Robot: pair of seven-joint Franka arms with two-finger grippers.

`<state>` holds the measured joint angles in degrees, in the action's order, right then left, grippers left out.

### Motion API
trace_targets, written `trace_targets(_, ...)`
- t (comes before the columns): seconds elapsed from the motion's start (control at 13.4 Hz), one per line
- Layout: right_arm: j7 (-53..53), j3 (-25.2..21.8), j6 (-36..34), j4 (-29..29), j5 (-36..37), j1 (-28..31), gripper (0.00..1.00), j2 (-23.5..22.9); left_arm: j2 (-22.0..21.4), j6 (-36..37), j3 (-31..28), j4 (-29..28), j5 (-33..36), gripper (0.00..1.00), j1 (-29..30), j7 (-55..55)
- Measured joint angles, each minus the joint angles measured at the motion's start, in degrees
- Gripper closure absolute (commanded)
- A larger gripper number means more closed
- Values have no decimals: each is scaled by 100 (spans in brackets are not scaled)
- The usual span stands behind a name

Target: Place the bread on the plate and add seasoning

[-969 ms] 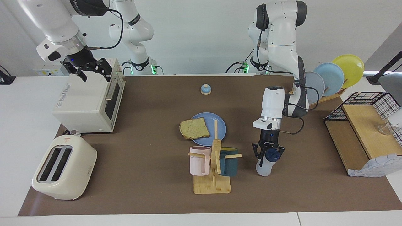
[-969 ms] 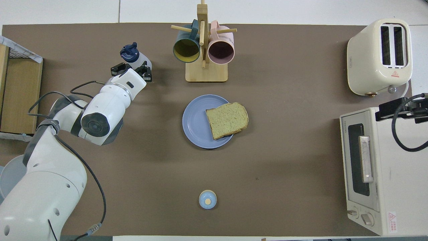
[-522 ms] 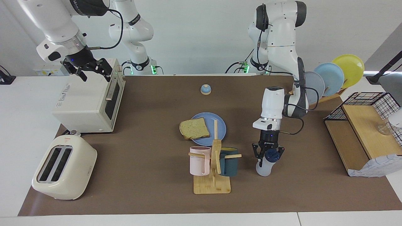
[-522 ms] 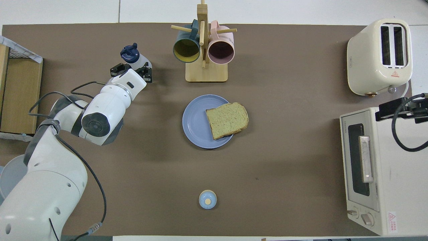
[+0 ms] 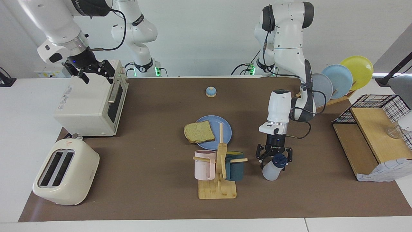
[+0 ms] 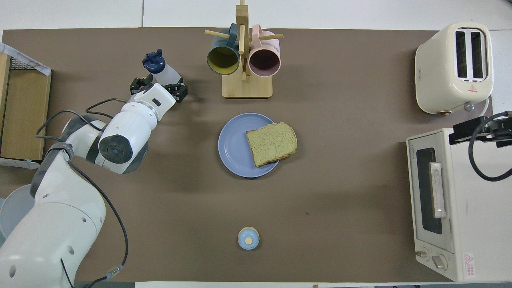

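The bread lies on the blue plate, overhanging its rim toward the right arm's end. The seasoning, a white bottle with a navy cap, rests on the mat beside the mug stand and looks a little tilted. My left gripper is open, its fingers spread either side of the bottle. My right gripper hangs open over the top of the toaster oven, holding nothing; the right arm waits there.
A wooden stand with a pink mug and a teal mug sits farther out than the plate. A cream toaster, a small bell, a plate rack and a wood-and-wire shelf also share the table.
My left gripper has opened and let go of the seasoning bottle, which stays on the mat. The right arm has not moved.
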<state>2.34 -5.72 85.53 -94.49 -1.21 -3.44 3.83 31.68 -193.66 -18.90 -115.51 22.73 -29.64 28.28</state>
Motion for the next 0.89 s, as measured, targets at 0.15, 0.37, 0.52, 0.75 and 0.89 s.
trace_targets(0.15,0,0,0,0,0,0,0,0,-1,-9,6,-66,0,0,-1,148)
trace_targets(0.37,0,0,0,0,0,0,0,0,-185,-22,13,-300,0,0,-5,235)
trace_targets(0.52,0,0,0,0,0,0,0,0,-541,-21,20,-627,2,0,-15,237)
trace_targets(0.75,0,0,0,0,0,0,0,0,-1109,223,54,-1138,9,0,-326,237)
trace_targets(0.89,0,0,0,0,0,0,0,0,-1348,745,86,-1193,6,0,-705,383)
